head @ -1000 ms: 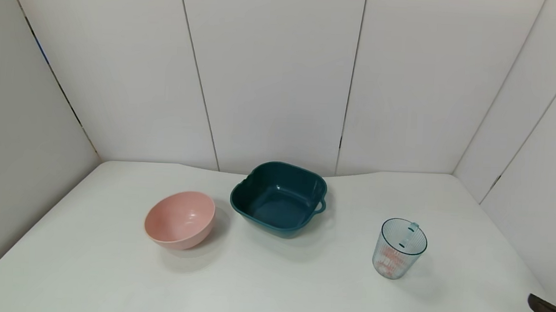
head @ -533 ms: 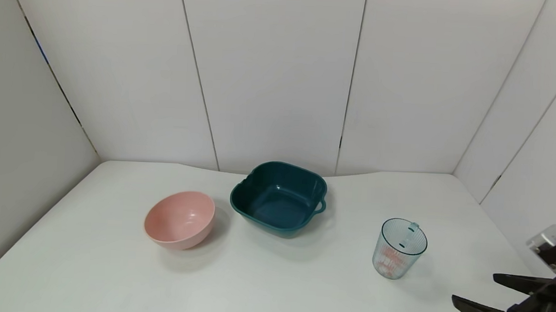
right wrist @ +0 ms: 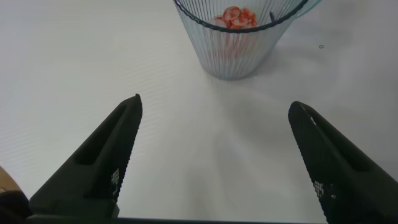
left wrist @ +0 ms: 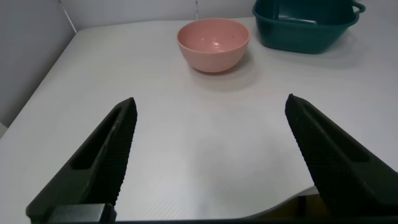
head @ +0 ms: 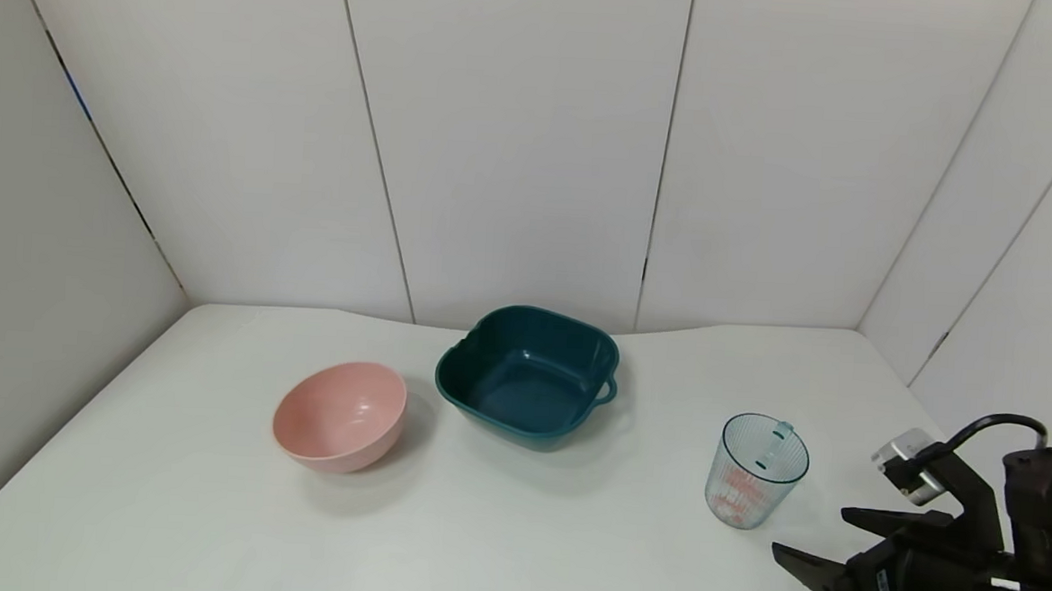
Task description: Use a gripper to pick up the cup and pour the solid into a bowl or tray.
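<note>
The cup (head: 755, 470), clear pale blue and ribbed with a side handle, stands upright on the right part of the white table. The solid (head: 736, 488), orange-red and white pieces, lies in its bottom. My right gripper (head: 809, 531) is open just to the right of the cup and nearer the front edge, its tips pointing towards it without touching. In the right wrist view the cup (right wrist: 236, 37) with the solid (right wrist: 233, 17) stands ahead of the open right gripper (right wrist: 214, 102). The dark teal dish (head: 501, 425) sits at the table's middle, with nothing showing in it.
A round pink bowl (head: 340, 416) stands left of the teal dish. My left gripper (left wrist: 210, 99) hangs open over the table's near left edge, facing the pink bowl (left wrist: 212, 43) and the teal dish (left wrist: 298, 34). White wall panels close off the back and sides.
My right gripper has come in from the lower right corner, moving left towards the cup. The cup and both bowls have not moved.
</note>
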